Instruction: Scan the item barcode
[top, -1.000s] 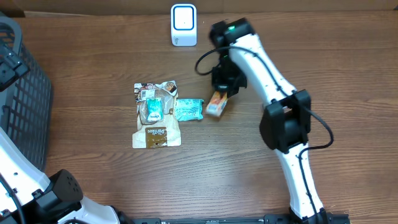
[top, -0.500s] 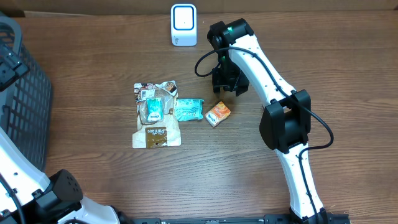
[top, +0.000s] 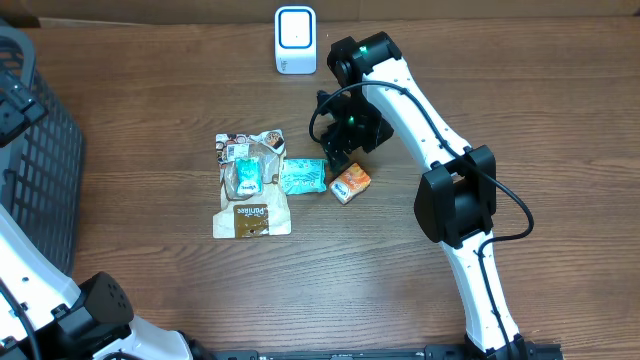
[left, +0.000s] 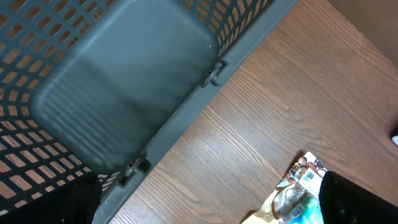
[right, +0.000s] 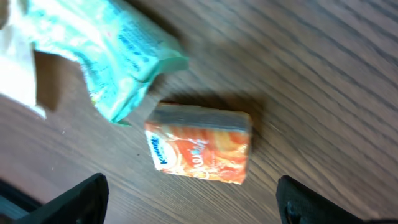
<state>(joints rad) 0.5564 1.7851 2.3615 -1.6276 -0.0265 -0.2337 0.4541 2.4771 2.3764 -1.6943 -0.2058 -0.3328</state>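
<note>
Dropped orange packet (right: 202, 149) lies below spread right hand (right: 196, 202).

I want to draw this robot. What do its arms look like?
Both the right arm and left arm are white tubes with chunky black joints. A black cable loops along the right one, a green light glows on it, and its fingers are black.
</note>
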